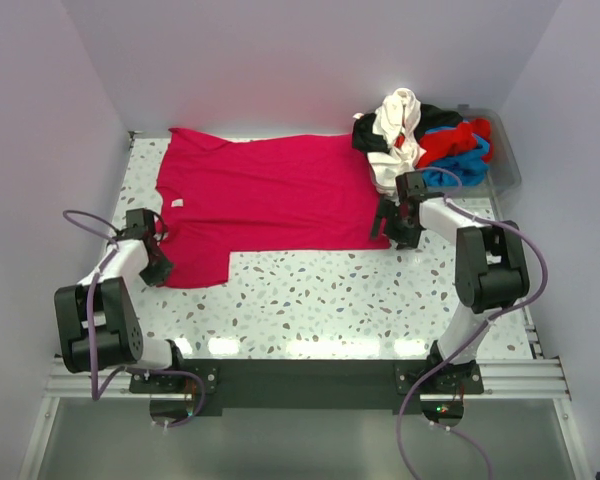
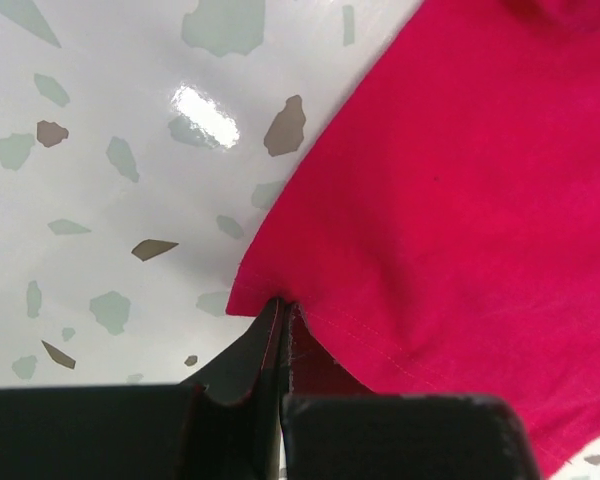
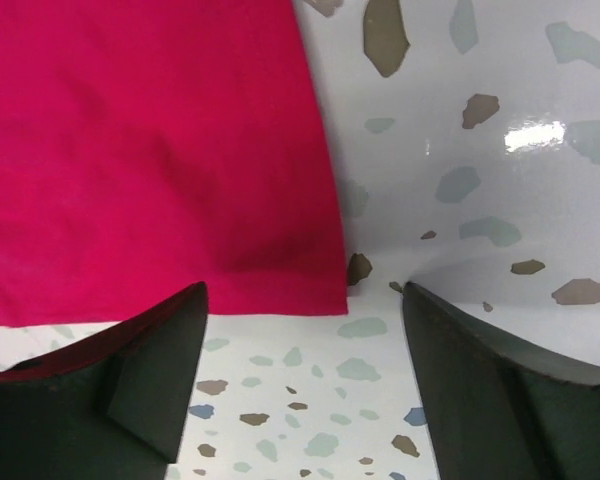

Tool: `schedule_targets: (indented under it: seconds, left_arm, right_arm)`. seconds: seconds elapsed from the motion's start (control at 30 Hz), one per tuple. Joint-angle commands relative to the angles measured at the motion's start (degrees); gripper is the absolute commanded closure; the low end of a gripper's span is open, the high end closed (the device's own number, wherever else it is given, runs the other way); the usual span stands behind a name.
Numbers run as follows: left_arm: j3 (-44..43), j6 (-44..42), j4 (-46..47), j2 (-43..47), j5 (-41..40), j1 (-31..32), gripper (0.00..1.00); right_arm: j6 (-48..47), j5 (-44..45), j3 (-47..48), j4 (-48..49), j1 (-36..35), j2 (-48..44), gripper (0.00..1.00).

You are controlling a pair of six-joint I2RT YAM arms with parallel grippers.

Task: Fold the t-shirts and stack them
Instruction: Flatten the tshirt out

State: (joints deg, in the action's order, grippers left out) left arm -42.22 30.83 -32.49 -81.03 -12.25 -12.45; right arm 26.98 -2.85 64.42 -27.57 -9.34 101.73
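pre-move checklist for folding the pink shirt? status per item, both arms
1. left gripper shut on the pink shirt edge: ok.
2. right gripper gripping the shirt: not ok. Its jaws are open at the near right corner, one finger over cloth, the other over the table.
3. Shirt lying flat: ok, spread out in the top view.
4. pile of shirts free of the pink one: cannot tell. White cloth meets its far right edge.
5. How much cloth the left pinch holds: cannot tell, the fingers hide it.
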Motion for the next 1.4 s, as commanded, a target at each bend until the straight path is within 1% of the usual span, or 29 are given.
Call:
schedule_targets:
  seconds: [0.0,0.17,0.2,0.27,0.3,0.47,0.57,0.6,0.63,0.8,1.1,1.37]
  left_arm:
    - [-3.0,-0.2,-1.5,3.8,2.0,-0.6,1.0]
    - [-4.3,0.4,-4.4,6.7,3.3,-0.6,1.0]
    - [-4.9,0.5,-4.9,7.5,3.5,-0.6,1.0]
    - [-5.3,0.7,-6.1,8.5,4.4,-0.6,1.0]
    - [-5.7,0.8,-6.5,9.4,4.7,-0.6,1.0]
    - [-6.5,1.2,-9.0,11.9,5.6,-0.6,1.0]
    - [-7.1,1.3,-10.4,13.6,6.1,-0.6,1.0]
    - [-7.4,1.5,-10.8,14.4,6.2,-0.6,1.0]
    - [-7.4,1.9,-11.6,14.8,6.5,-0.6,1.0]
    - [-8.0,3.2,-14.1,19.0,7.1,-0.6,1.0]
    - [-9.8,5.7,-21.9,26.2,7.2,-0.6,1.0]
    - [-12.4,7.1,-30.3,31.1,4.5,-0.6,1.0]
  right_arm:
    - [-0.1,2.0,2.6,1.0,0.1,2.2,0.23]
    - [-0.5,2.7,3.0,-0.1,0.0,3.0,0.34]
    - [-0.9,2.7,3.0,-0.3,0.1,3.4,0.4]
    - [-1.1,2.7,3.1,-0.8,0.0,3.6,0.44]
    - [-1.2,2.7,3.1,-1.2,-0.1,3.8,0.49]
    - [-1.8,3.5,3.5,-3.3,-1.0,4.3,0.59]
    - [-2.1,3.7,3.7,-5.0,-1.7,4.2,0.84]
    - [-2.1,4.1,3.6,-5.6,-2.0,4.0,0.94]
    - [-2.4,4.2,3.5,-6.8,-2.2,3.9,0.99]
    - [-3.2,5.2,3.3,-10.9,-2.9,1.9,1.0]
    - [-4.1,7.7,3.3,-18.7,-6.3,-1.3,1.0]
    - [-2.6,8.4,1.9,-24.0,-10.1,-4.0,1.0]
